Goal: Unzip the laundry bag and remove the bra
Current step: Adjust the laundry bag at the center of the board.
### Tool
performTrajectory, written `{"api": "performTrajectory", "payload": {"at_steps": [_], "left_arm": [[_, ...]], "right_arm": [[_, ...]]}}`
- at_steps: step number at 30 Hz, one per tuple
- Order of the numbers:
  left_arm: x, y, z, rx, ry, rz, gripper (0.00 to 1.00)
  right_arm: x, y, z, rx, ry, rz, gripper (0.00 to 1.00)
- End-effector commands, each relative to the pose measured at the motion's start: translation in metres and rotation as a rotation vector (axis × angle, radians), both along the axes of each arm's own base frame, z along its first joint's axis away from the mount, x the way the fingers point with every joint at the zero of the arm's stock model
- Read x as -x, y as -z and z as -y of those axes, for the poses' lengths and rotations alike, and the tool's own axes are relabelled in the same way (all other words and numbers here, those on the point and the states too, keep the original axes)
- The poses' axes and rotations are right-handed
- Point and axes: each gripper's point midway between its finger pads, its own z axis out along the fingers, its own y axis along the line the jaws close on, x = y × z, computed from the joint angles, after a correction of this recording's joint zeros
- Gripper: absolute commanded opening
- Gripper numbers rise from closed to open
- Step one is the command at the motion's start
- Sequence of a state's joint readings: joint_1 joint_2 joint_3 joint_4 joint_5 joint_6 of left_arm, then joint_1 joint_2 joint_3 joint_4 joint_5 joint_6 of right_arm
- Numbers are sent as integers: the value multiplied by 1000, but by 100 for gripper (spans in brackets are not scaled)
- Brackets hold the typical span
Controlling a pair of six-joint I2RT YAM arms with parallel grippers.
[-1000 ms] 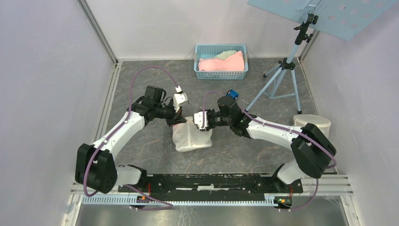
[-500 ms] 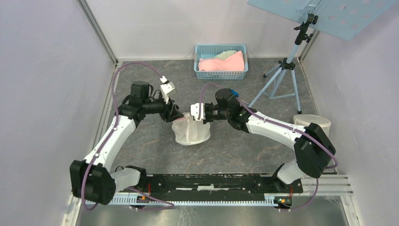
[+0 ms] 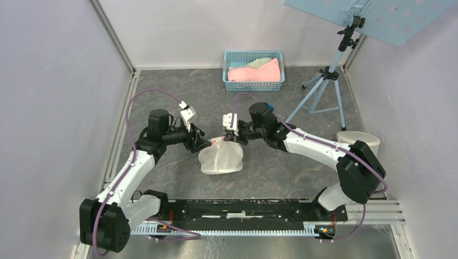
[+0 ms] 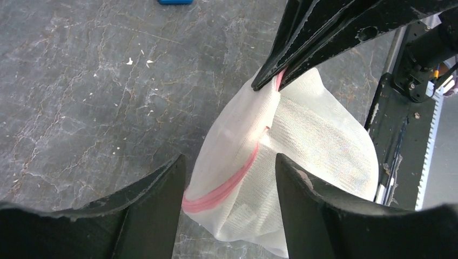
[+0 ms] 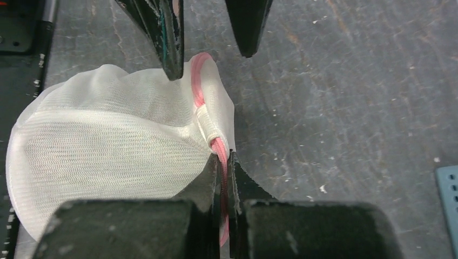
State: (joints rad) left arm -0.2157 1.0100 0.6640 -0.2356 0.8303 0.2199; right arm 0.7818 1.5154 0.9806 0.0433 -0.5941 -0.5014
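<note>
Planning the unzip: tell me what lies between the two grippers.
The pink zipper edge of the laundry bag spans that gap: the right gripper is shut on one end, the left gripper open around the other. The right wrist view shows it best.

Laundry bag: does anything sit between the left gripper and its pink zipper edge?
Nothing visible. The open left gripper straddles the pink zipper edge of the laundry bag; the right gripper is shut on that edge farther along.

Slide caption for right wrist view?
Right tool shut on the bag at its pink edge; left tool open astride the same edge.
</note>
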Motion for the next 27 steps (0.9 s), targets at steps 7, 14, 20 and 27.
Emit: {"api": "performTrajectory", "payload": {"at_steps": [7,14,20,27], "left_arm": [[-1,-8,15,57,72,36,65],[10,-9,19,65,139,10,59],[19,0,17,53,142,-20,61],[3,3,14,51,50,-57,52]], "right_arm": [[21,-20,-10,-96,-59,-162,0],[21,-23,-10,-103,-54,-194,0],[17,-25,-8,-108,-33,-225,0],[22,-30,-9,-121,-43,-256,0]]}}
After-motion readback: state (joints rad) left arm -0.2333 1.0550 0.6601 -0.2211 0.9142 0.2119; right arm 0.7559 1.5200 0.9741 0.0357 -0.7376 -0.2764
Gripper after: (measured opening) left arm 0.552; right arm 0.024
